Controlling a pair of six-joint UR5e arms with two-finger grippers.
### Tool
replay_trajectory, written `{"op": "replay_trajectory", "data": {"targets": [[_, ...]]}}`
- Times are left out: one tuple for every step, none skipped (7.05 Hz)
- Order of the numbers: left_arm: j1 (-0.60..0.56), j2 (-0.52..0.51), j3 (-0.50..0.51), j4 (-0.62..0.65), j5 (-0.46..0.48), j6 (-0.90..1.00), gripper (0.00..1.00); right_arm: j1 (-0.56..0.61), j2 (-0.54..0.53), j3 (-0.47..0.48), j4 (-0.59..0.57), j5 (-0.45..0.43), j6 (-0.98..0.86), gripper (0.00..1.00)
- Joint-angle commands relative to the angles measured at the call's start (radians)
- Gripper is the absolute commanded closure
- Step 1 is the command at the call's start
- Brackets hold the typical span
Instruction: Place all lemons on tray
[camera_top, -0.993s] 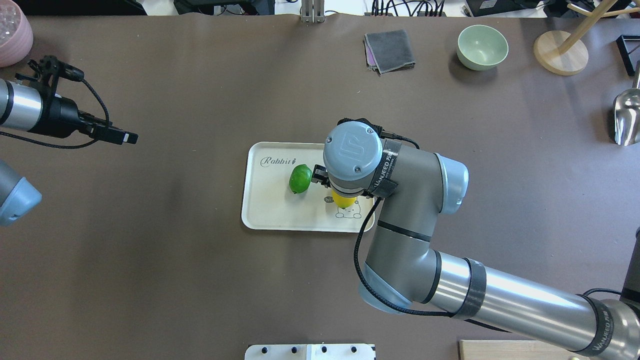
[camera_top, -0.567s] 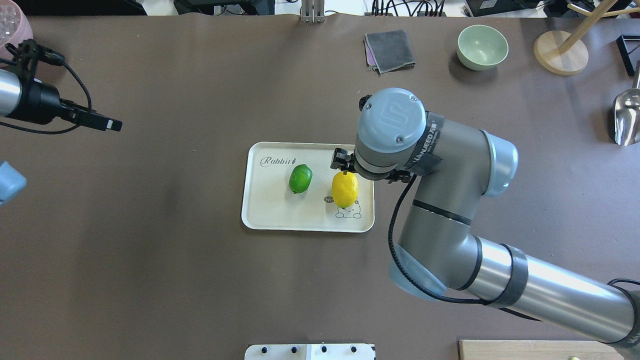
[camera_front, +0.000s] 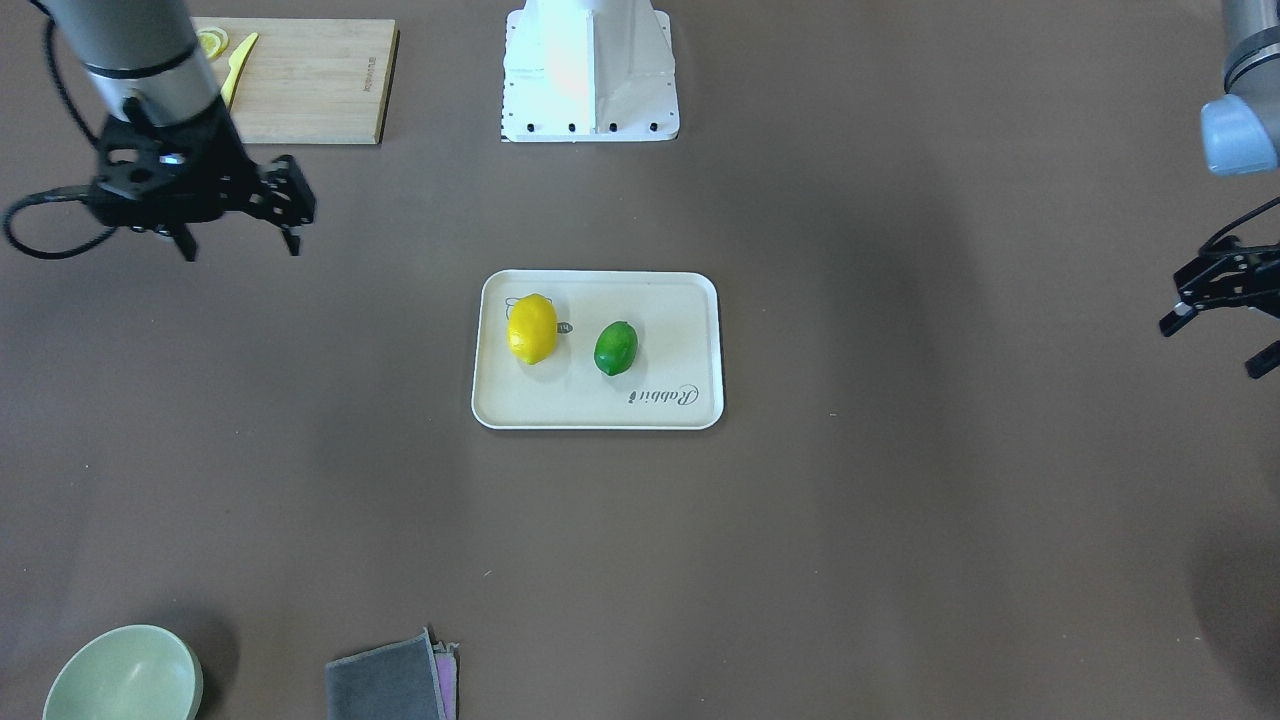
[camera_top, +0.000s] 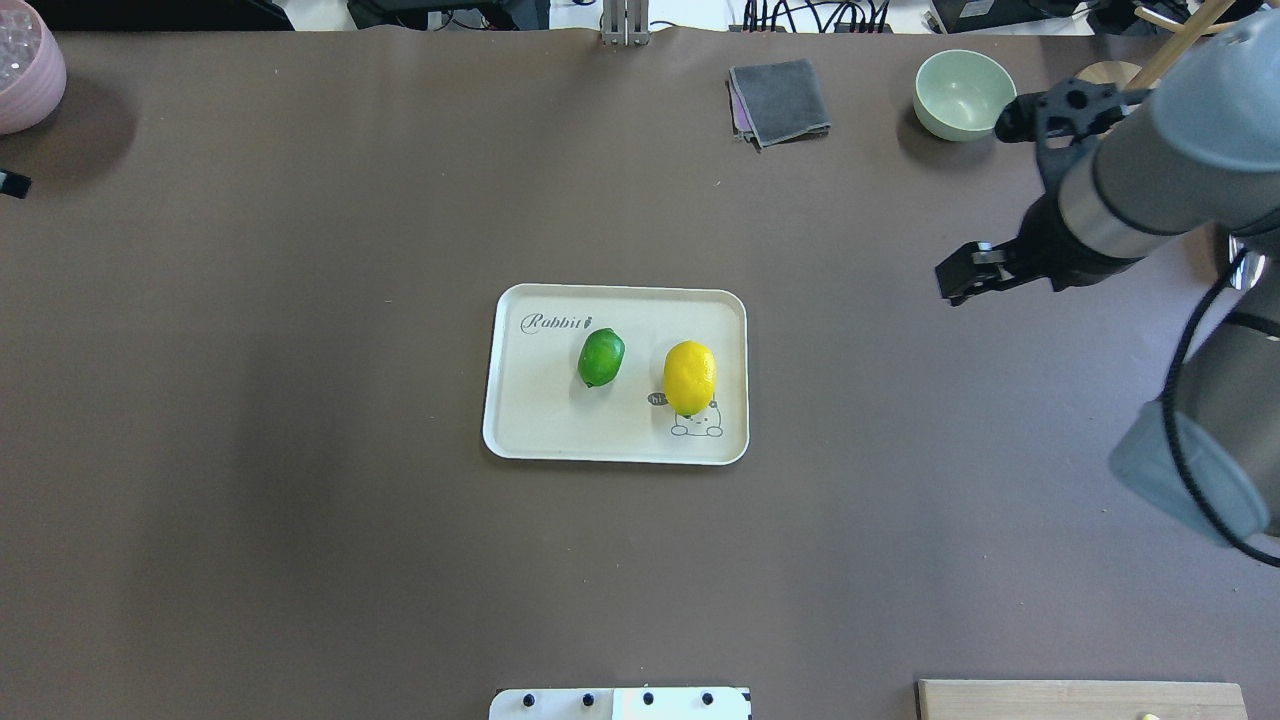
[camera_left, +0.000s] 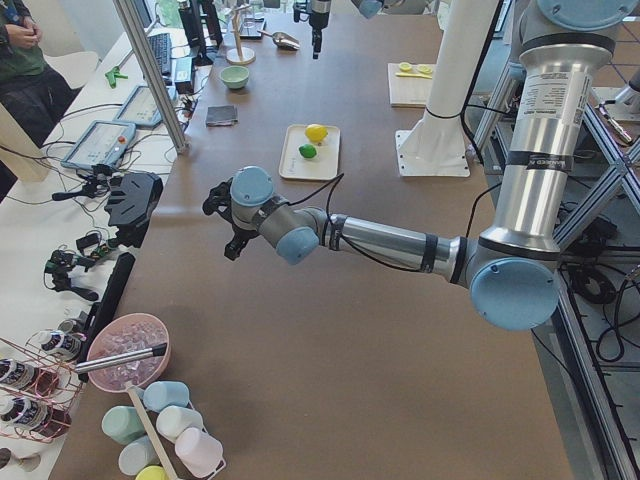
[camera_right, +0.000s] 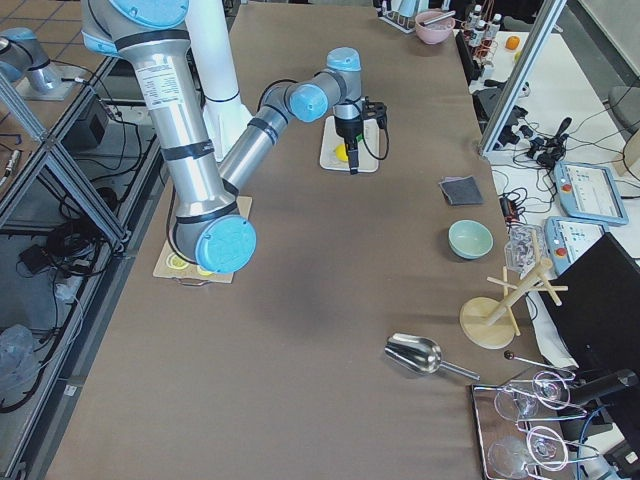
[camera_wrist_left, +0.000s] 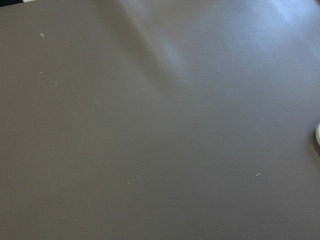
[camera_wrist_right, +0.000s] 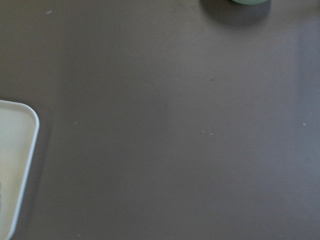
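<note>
The tray (camera_top: 540, 420) is beige with a white rim, a line-drawn bear and dark "Rabbit" script. The yellow lemon (camera_top: 690, 377) is bright, the green lemon (camera_top: 601, 357) glossy. The table (camera_top: 300, 550) is plain brown, the bowl (camera_top: 964, 94) pale green.

Overhead exterior: behind the robot, high, looking down, tray (camera_top: 540, 420) mid-frame. Front-facing: opposite side, steep down, same tray centred but turned half round. Exterior left and right: table ends, oblique, tray far and small in both. Left wrist: very close on bare table (camera_wrist_left: 160, 120). Right wrist: close too, tray corner at the frame's left edge, bowl (camera_wrist_right: 247, 1) rim at top.
</note>
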Motion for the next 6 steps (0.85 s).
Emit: {"op": "replay_trajectory", "data": {"targets": [[-0.185,0.007,-0.056,0.45,0.048,0.456,0.01,0.284,-0.219,0.039,-0.06,0.178,-0.396,0.0],[-0.221,0.042,-0.072,0.544,0.152,0.552,0.01,0.41,-0.328,0.021,-0.06,0.2,-0.605,0.0],[-0.221,0.135,-0.079,0.536,0.201,0.55,0.01,0.504,-0.387,-0.06,-0.059,0.2,-0.825,0.0],[-0.227,0.209,-0.095,0.495,0.191,0.555,0.01,0.564,-0.419,-0.167,-0.055,0.197,-0.889,0.0],[-0.226,0.248,-0.134,0.47,0.155,0.473,0.01,0.615,-0.421,-0.276,-0.042,0.2,-0.893,0.0],[-0.226,0.25,-0.142,0.459,0.119,0.308,0.01,0.659,-0.427,-0.31,-0.005,0.243,-0.894,0.0]]}}
